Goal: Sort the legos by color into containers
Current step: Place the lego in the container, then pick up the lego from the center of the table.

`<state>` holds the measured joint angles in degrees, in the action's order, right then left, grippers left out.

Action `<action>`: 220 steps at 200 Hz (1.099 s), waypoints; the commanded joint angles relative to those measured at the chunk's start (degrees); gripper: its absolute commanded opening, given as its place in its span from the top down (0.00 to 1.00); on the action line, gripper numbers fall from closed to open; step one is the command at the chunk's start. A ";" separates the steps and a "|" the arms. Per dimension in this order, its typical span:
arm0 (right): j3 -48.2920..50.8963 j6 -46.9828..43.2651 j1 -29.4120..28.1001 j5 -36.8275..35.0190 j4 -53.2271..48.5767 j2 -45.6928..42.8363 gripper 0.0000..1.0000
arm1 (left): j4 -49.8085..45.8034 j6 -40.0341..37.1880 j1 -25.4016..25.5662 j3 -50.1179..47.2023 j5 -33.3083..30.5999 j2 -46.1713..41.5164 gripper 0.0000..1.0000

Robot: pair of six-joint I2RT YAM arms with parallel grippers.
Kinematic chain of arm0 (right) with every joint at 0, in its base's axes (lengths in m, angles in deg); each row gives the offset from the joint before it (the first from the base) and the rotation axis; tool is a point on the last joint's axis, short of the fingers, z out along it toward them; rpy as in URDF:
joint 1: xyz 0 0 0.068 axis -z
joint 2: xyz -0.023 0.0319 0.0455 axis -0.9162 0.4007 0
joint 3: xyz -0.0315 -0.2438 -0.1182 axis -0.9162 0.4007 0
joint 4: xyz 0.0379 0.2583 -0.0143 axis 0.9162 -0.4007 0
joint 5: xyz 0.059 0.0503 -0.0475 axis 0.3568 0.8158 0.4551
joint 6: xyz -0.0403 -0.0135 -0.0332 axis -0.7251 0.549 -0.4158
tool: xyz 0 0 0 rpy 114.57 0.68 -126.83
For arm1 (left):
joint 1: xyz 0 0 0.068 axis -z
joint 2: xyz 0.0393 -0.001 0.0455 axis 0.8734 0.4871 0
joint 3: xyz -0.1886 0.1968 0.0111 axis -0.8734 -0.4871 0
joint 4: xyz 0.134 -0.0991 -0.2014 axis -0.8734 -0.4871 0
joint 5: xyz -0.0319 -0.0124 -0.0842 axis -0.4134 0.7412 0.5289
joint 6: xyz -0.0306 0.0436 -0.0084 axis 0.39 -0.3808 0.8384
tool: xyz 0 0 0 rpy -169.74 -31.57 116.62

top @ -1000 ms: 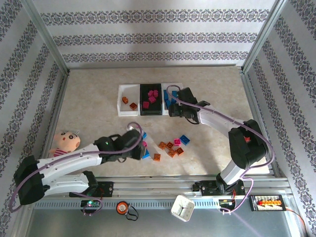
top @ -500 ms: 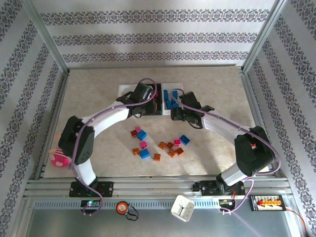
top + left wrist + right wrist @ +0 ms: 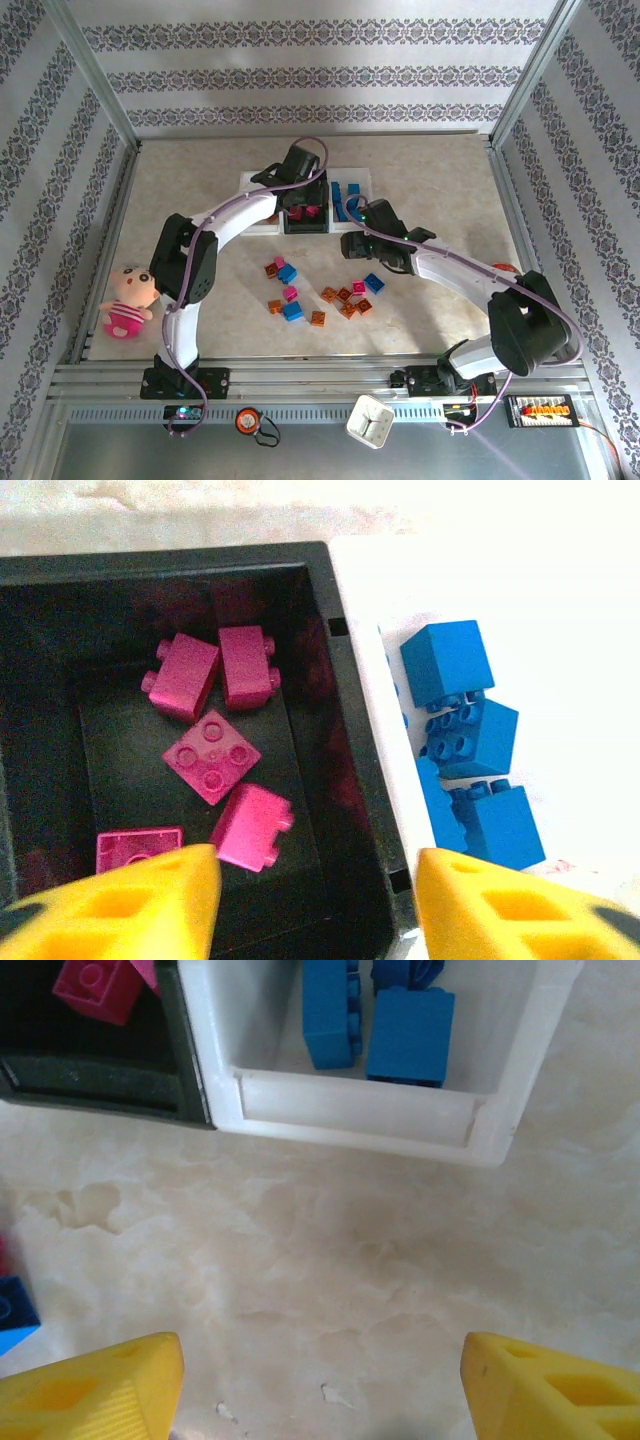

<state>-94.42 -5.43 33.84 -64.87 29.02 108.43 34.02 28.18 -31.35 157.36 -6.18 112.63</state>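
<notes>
My left gripper (image 3: 303,192) (image 3: 315,910) hangs open over the black container (image 3: 350,730), with nothing between its yellow fingers. Several pink legos (image 3: 210,757) lie inside that bin. Blue legos (image 3: 460,740) fill the white container (image 3: 356,180) to its right. My right gripper (image 3: 352,245) (image 3: 320,1390) stands open over bare table just in front of that white container (image 3: 350,1110), with nothing in it. Loose orange legos (image 3: 345,297), blue legos (image 3: 293,311) and pink legos (image 3: 290,293) lie scattered mid-table. The left arm partly covers the left white container (image 3: 245,205).
A pink-dressed doll (image 3: 128,300) lies at the near left. A white cup (image 3: 369,420) sits on the rail in front of the arm bases. Metal frame posts and patterned walls close in the table on three sides.
The left arm swung from the loose bricks at the near left up to the black container and its jaws opened there. The right gripper drew back from the blue bin toward the table's middle.
</notes>
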 commanded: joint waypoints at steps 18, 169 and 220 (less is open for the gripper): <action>1.18 -1.13 -2.75 5.85 1.79 -1.57 0.26 | 6.41 3.42 -0.67 -13.29 1.75 -14.73 0.28; -20.08 -5.05 -19.23 7.21 3.28 27.84 0.26 | -7.59 16.26 -0.66 -65.73 -11.55 -84.28 0.00; -21.97 -6.27 -19.32 7.86 3.46 32.38 0.34 | -8.04 17.25 -0.67 -66.12 -11.73 -83.98 0.00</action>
<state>-114.59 -10.17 15.11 -57.08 33.37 138.86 27.68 43.74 -31.35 91.94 -16.89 28.44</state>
